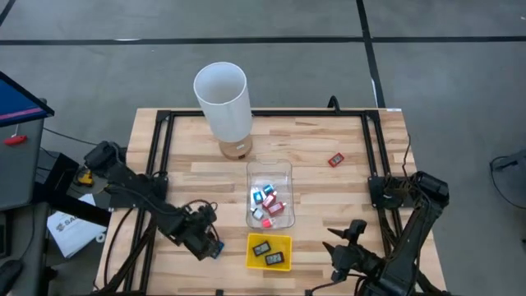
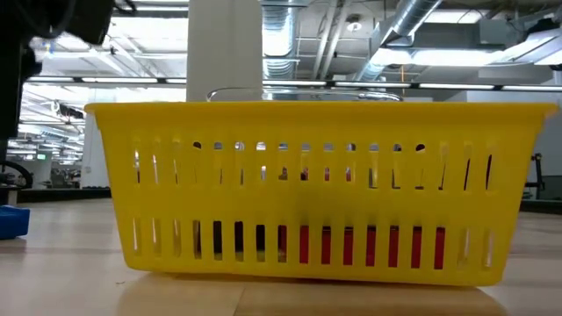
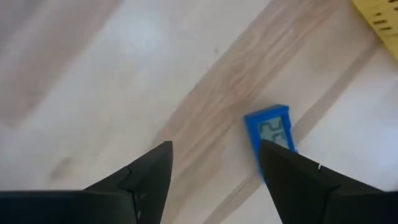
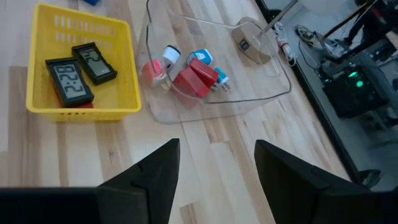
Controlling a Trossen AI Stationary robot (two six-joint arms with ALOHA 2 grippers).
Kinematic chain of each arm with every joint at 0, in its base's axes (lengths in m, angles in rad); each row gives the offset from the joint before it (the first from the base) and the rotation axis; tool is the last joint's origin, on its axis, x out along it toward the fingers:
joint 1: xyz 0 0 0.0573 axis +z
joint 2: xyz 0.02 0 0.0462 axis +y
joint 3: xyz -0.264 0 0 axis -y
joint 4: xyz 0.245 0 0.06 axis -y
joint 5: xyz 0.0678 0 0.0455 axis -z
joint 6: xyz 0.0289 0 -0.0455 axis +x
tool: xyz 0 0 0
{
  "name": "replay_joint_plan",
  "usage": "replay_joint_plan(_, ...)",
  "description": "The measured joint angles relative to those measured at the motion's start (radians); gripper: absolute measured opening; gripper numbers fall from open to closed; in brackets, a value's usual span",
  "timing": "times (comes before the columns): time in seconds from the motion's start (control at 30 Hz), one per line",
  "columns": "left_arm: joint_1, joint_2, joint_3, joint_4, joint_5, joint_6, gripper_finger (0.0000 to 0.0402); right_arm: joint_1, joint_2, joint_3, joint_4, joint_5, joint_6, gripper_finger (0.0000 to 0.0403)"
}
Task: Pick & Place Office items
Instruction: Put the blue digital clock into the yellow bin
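A small blue clock-like office item [image 3: 269,129] lies flat on the table, left of the yellow tray [image 1: 254,253]. My left gripper [image 3: 214,149] hangs over it, pointing down and open. The item is not between the fingers; one finger [image 3: 292,180] hides its near corner. Two black items [image 4: 78,71] lie in the yellow tray [image 4: 37,107]. Several red, white, blue and pink items [image 4: 189,73] lie in the clear bin [image 4: 264,93]. One red item [image 1: 335,159] lies alone on the table, right of the bin. My right gripper [image 4: 217,146] is open and holds nothing, near the front right.
A tall white cylinder [image 1: 223,99] stands behind the clear bin [image 1: 269,174]. A black frame [image 1: 160,140] runs along the table's left, far and right sides. In the low view the yellow tray [image 2: 316,189] fills the picture, with the blue item [image 2: 10,221] at its left.
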Motion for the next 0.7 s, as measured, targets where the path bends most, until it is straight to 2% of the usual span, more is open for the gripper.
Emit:
replay_joint_plan(0.3,-0.024,0.146,-0.006,0.286,0.039,-0.11,0.0259,0.012,-0.006,0.0,0.0,-0.006,-0.094,0.0201)
replay_joint_plan(0.53,-0.081,0.222,0.034,0.279,0.026,-0.291,0.0261,0.065,-0.007,0.0,0.0,-0.006,-0.148,0.0201)
replay_joint_plan(0.7,-0.09,0.289,0.087,0.283,0.024,-0.341,0.0252,0.103,-0.007,0.0,0.0,0.011,-0.159,0.0201)
